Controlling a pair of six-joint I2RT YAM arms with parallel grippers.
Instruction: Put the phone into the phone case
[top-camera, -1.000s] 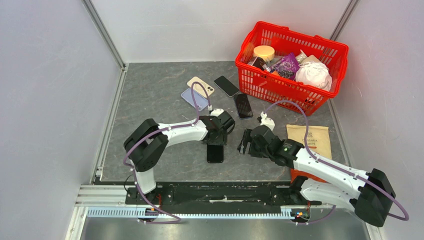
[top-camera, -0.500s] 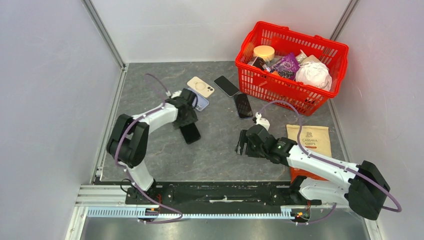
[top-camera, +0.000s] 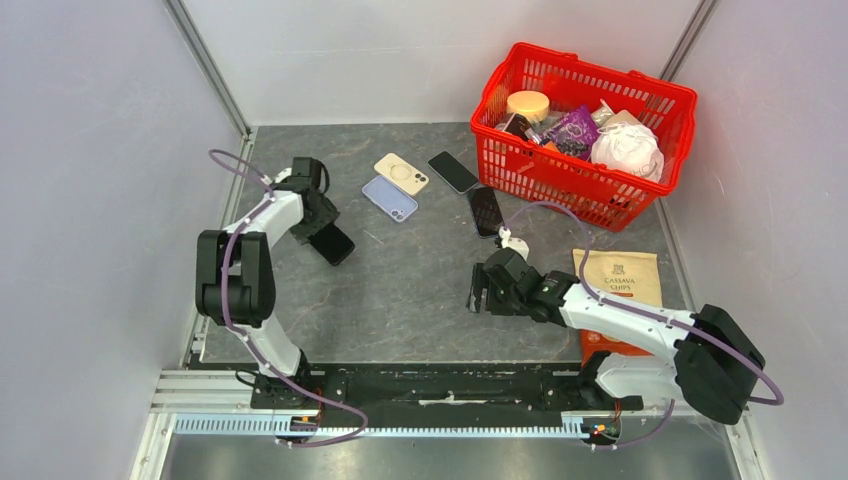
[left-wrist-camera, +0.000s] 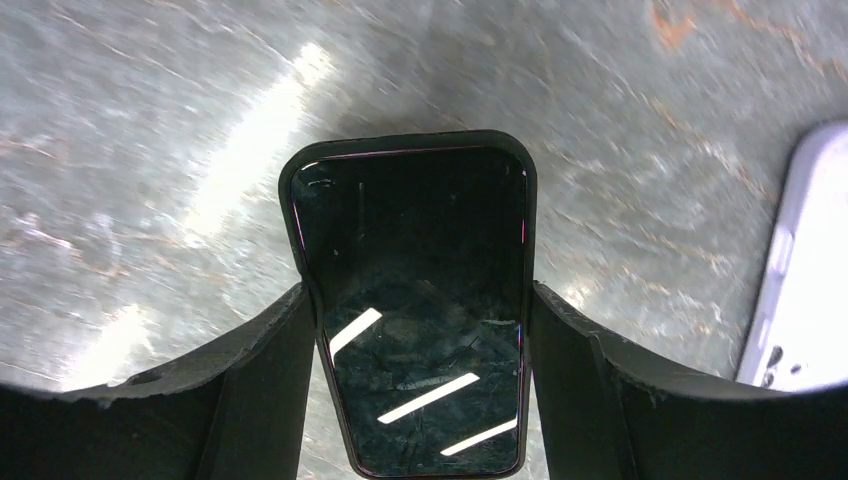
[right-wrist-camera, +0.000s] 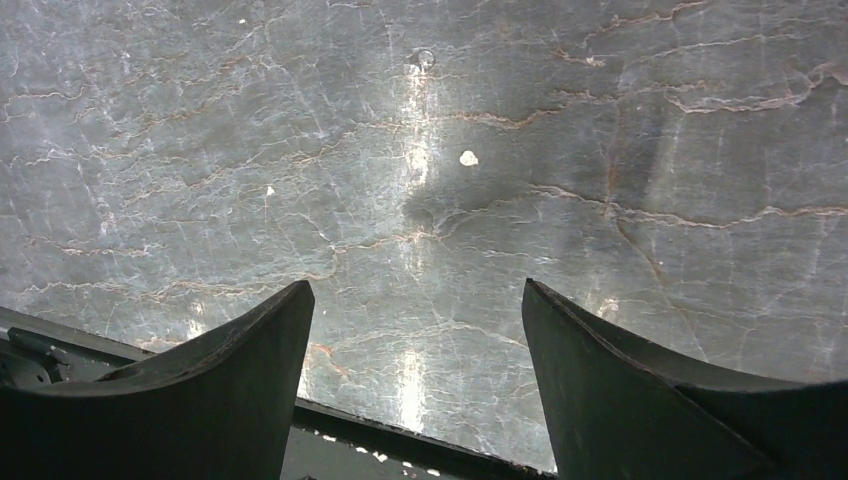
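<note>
— Where's the phone (left-wrist-camera: 415, 220)?
— At the left side of the table (top-camera: 400, 290), between your left gripper (left-wrist-camera: 420, 300) fingers (left-wrist-camera: 270, 370), which stand wide and press its long edges. The dark rim looks like the phone case (left-wrist-camera: 410, 140).
— And the right gripper (right-wrist-camera: 412, 330)?
— Wide open, empty. Squeeze evenly with your left and lower the phone flat, checking every corner is seated.

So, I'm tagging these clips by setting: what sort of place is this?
Likely a robotics lab test cell: bare white panels box in a grey tabletop, with staged props like the red basket.
</note>
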